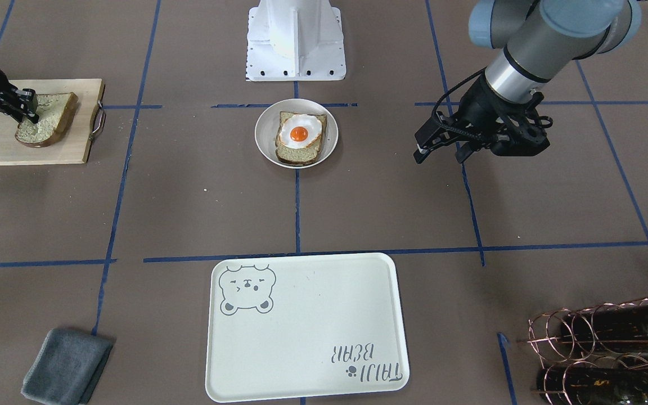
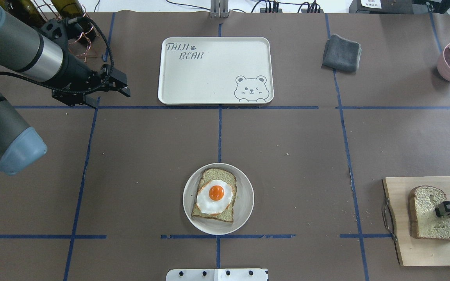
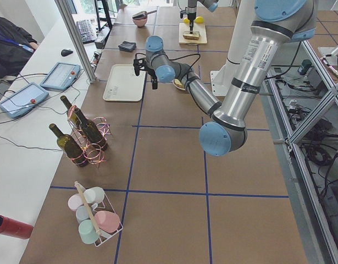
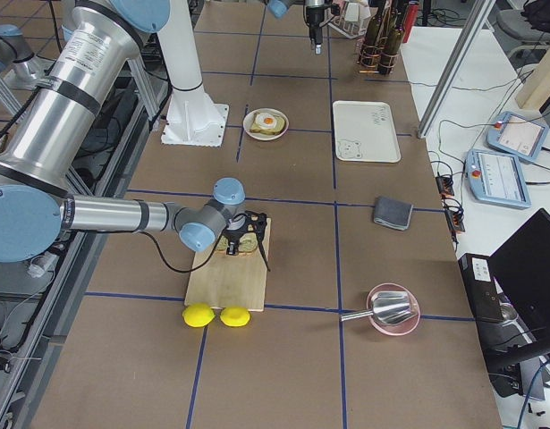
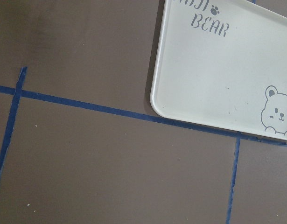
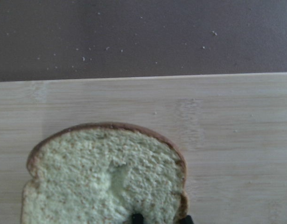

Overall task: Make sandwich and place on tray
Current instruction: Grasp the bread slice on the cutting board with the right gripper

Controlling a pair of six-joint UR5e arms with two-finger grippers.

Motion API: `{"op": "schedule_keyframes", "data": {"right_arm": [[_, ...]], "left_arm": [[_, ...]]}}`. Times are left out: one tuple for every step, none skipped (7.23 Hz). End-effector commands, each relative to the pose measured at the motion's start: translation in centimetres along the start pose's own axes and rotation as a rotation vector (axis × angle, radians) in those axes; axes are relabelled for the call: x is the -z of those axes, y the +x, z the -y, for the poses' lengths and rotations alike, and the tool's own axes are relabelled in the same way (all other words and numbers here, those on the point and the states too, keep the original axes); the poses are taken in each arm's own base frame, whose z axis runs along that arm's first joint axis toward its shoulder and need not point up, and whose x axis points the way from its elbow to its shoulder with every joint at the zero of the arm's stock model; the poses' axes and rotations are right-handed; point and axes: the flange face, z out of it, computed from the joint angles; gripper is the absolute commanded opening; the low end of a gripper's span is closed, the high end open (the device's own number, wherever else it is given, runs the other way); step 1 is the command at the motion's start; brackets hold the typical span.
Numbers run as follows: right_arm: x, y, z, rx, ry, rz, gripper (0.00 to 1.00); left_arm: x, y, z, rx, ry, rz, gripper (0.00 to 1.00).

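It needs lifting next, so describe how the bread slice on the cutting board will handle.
Probably soft and squashy: the bread slice shows a dent in its crumb. Likely light and somewhat floppy, being thin and flat on the cutting board, so held by one edge it may sag. Unlikely to roll.

Table: I see brown top, blue-taped.
Landmark: cream rectangular bear-print tray.
Robot-ward of it: round white plate.
Its robot-right: folded grey cloth; wooden cutting board.

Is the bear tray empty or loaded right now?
Empty: the tray shows only its printed bear and lettering. The egg-topped slice sits on the round plate, the other slice on the cutting board.
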Motion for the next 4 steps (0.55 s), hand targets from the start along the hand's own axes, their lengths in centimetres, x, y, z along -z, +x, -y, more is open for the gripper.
{"op": "schedule_keyframes", "data": {"right_arm": [[0.0, -0.1, 0.0, 0.0, 0.0, 0.004, 0.07], [0.1, -0.2, 0.1, 0.003, 0.001, 0.006, 0.0], [0.4, -0.7, 0.1, 0.007, 0.006, 0.016, 0.0], [1.3, -1.6, 0.2, 0.015, 0.018, 0.035, 0.0]], "left_arm": [[0.0, -0.1, 0.1, 0.001, 0.013, 0.005, 1.0], [0.0, -0.2, 0.2, 0.002, 0.017, 0.006, 1.0], [0.0, -0.2, 0.2, 0.002, 0.019, 0.006, 1.0], [0.0, -0.2, 0.3, 0.003, 0.018, 0.008, 1.0]]}}
